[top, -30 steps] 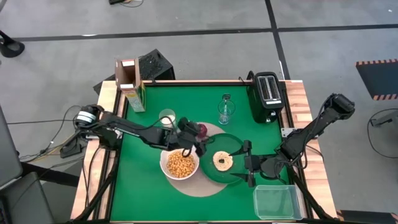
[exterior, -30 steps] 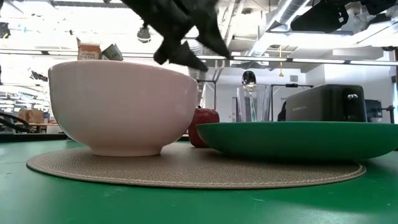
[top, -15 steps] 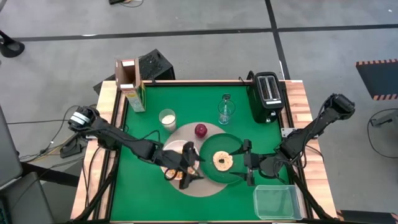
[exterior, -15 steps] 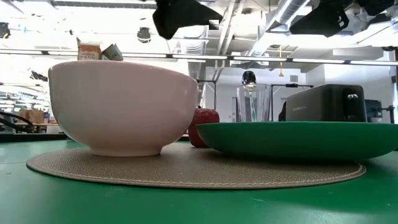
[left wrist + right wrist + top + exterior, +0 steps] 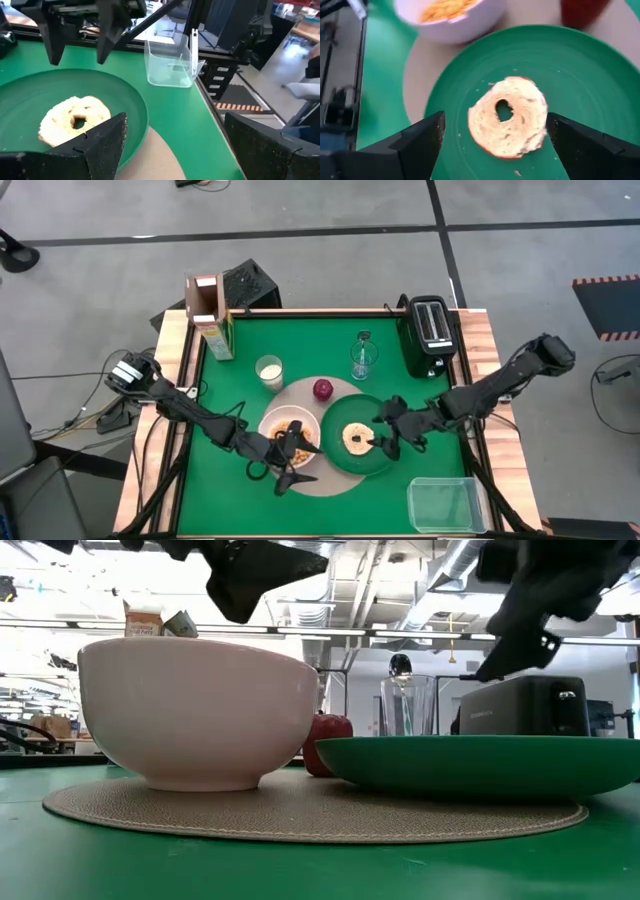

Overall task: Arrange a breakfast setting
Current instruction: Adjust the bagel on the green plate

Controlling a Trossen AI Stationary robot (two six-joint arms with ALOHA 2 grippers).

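The round tan mat [image 5: 335, 480] carries the white bowl [image 5: 275, 423] of cereal, the dark-green plate [image 5: 335, 460] and the red apple [image 5: 323, 389]. The round toasted bread [image 5: 357, 438] lies on the plate. The small white cup [image 5: 268, 370] and the clear glass [image 5: 363, 360], with the silver spoon [image 5: 400, 665] standing in it, are farther back. My left gripper [image 5: 302, 463] is open and empty over the bowl's near side. My right gripper [image 5: 495, 117] is open above the plate, its fingers at the bread's right side and apart from it.
A black toaster [image 5: 430, 335] stands at the far right. A clear plastic tub [image 5: 443, 503] is at the near right corner, and a cereal box [image 5: 210, 315] at the far left. Green tabletop lies bare at the near left.
My left gripper has gone from beside the apple across the bowl toward the table's near edge, staying open and empty. My right gripper has come down and a little toward the table's back, over the plate's right part, and has turned. The apple, bowl and plate have stayed put.
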